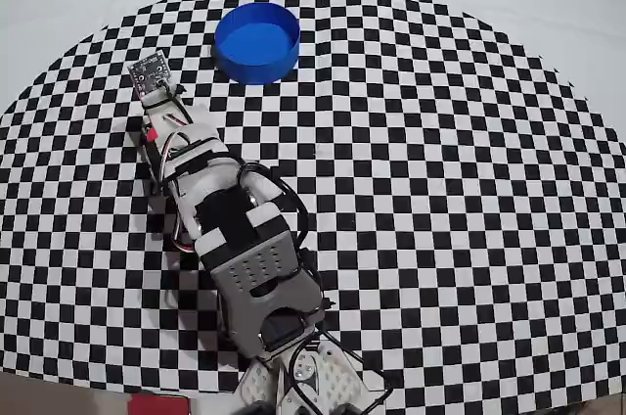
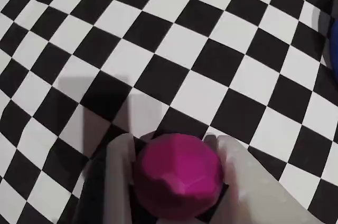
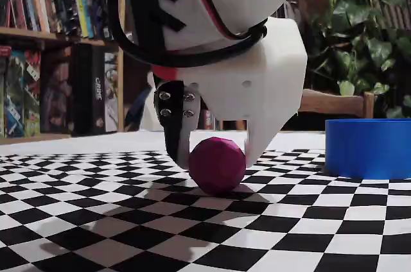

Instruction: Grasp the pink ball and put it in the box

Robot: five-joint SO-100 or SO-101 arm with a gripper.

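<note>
The pink ball [image 3: 217,164] rests on the checkered table between my gripper's [image 3: 217,156] two white fingers. In the wrist view the ball [image 2: 178,175] fills the gap, with a finger [image 2: 119,174] pressed against each side, so my gripper [image 2: 173,140] is shut on it. The blue box [image 1: 256,41] stands to the upper right of the arm in the overhead view, and at the right in the fixed view [image 3: 369,147]. A sliver of it shows at the right edge of the wrist view [image 2: 334,39]. In the overhead view the arm hides the ball and fingers.
The arm [image 1: 230,229] stretches from the bottom edge up to the left across the checkered cloth [image 1: 440,190]. The wrist camera board [image 1: 149,69] sits at its tip. Bookshelves [image 3: 51,60] and a plant [image 3: 359,34] stand behind the table.
</note>
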